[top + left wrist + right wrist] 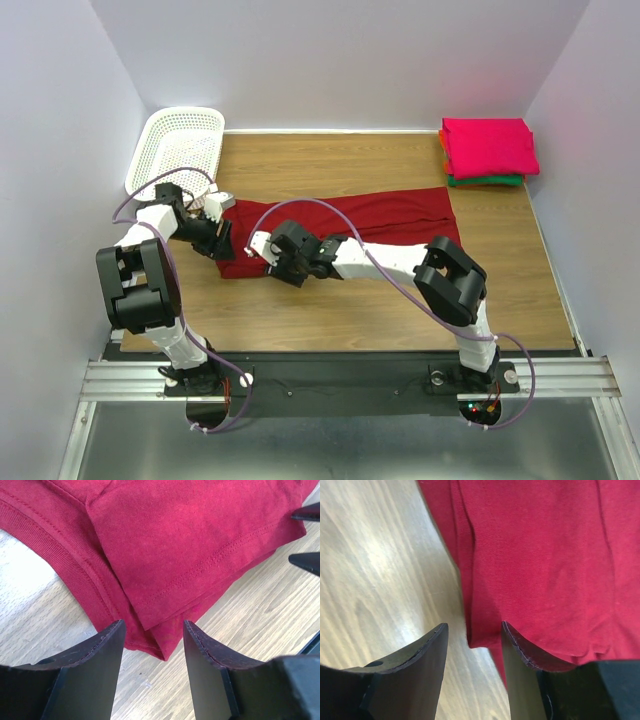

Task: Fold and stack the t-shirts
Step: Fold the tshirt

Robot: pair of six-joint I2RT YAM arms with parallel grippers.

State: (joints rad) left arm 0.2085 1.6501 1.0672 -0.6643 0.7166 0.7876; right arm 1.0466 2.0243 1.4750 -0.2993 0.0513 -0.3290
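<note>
Left tool (153, 630), right tool (474, 630): I see both jaws apart, unclamped, at red shirt (400, 215) edge, on counter (300, 320).

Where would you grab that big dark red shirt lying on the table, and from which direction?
Probably the layered edge at its left end, coming in low from the bare table side. The dark red shirt lies flat, so only an edge gives something to pinch. The open left gripper and right gripper face that edge.
</note>
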